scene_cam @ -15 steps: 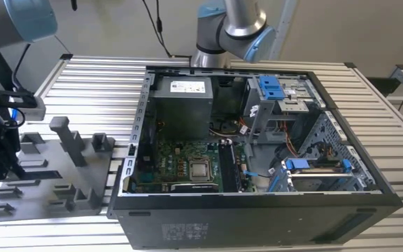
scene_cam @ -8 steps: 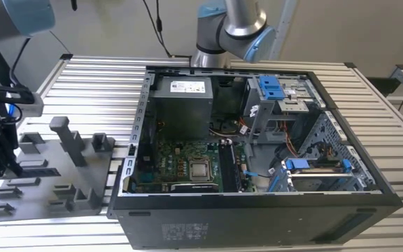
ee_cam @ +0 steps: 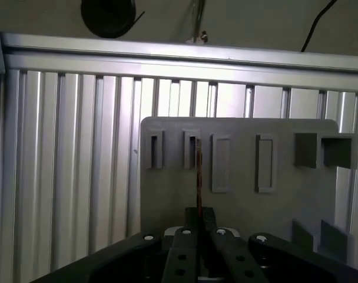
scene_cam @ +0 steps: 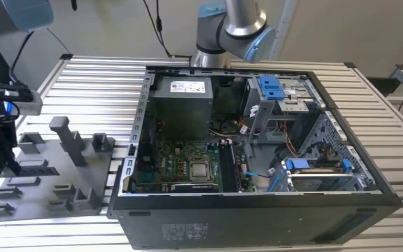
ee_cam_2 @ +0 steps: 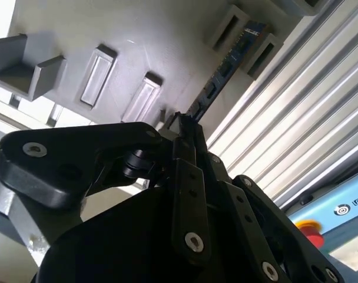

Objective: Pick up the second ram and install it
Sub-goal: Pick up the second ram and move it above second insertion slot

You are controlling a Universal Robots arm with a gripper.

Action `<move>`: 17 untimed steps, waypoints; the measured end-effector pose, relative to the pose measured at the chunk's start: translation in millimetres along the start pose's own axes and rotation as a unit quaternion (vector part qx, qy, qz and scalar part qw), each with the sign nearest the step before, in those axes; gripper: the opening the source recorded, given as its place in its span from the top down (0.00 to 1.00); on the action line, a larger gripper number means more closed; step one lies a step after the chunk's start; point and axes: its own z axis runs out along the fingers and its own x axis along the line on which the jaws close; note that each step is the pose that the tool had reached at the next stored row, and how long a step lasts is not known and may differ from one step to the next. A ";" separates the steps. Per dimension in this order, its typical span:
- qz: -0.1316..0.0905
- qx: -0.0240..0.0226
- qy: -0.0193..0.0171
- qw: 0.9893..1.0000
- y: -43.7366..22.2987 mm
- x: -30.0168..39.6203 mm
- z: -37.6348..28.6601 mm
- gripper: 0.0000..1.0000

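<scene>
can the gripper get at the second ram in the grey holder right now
No, it already holds it. In the first wrist view the second ram stands on edge above the grey holder with nothing over it, and the gripper is closed on its near end.

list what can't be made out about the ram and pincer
Near end of the second ram: hidden behind the pincer in both wrist views.
First wrist view: it stands edge-on, faces unseen.
Exterior view: memory slots in the computer case too small to tell if filled.
</scene>
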 end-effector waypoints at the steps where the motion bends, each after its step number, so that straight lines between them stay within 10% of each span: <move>1: 0.004 0.000 0.000 1.000 0.0 0.0 -0.5 0.86; 17: 0.019 0.000 -0.001 1.000 1.0 -0.8 -34.3 0.86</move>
